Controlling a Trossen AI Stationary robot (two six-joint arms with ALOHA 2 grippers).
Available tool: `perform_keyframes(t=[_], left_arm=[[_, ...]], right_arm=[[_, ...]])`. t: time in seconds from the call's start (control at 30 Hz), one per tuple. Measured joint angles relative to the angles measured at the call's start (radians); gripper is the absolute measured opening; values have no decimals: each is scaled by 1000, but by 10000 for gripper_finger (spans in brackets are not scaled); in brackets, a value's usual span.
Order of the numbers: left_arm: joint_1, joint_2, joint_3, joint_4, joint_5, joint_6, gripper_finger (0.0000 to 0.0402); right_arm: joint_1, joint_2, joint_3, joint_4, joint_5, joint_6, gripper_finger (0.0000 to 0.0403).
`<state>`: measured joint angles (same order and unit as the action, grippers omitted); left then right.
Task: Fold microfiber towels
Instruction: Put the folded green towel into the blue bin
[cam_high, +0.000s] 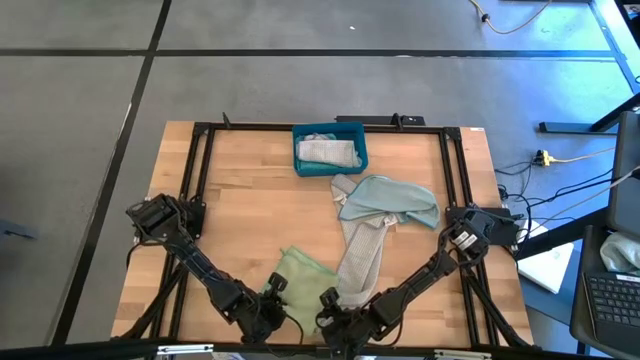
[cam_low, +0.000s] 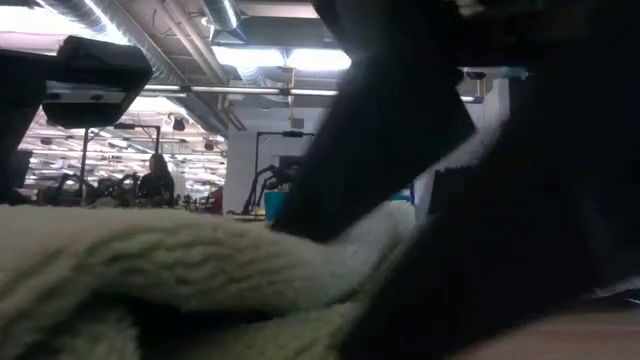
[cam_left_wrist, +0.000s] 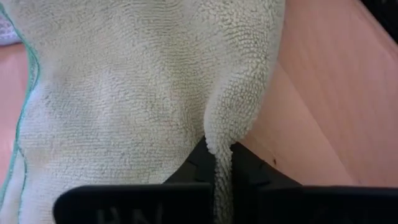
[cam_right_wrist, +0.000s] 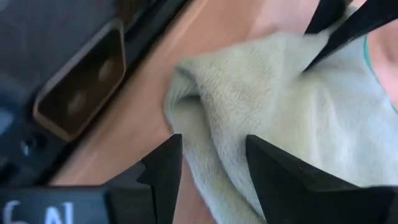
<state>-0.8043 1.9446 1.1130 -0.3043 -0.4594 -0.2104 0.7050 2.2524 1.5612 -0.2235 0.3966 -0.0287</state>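
Pale green towel (cam_left_wrist: 124, 93) pinched in left pincer (cam_left_wrist: 222, 177); right pincer (cam_right_wrist: 211, 162) apart astride its edge, grey towel (cam_high: 362, 255) alongside.

Pale green towel (cam_high: 300, 275) rumpled at near table edge, grey-beige towel (cam_high: 362, 255) stretched long, pale blue towel (cam_high: 390, 200) bunched behind
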Motion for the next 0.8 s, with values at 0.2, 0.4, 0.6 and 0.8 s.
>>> perform_keyframes(t=[0.2,0.4,0.6,0.8], left_arm=[[-1,0,0,2,1,-17,14],[-1,0,0,3,3,-16,4],[-13,0,0,4,4,-19,3],[-22,-1,0,3,-21,-16,2]], right_arm=[[18,0,0,-89,82,-26,180],[18,12,-1,-69,167,-121,180],[14,35,-31,-6,197,-161,166],[21,37,-38,33,233,-184,70]])
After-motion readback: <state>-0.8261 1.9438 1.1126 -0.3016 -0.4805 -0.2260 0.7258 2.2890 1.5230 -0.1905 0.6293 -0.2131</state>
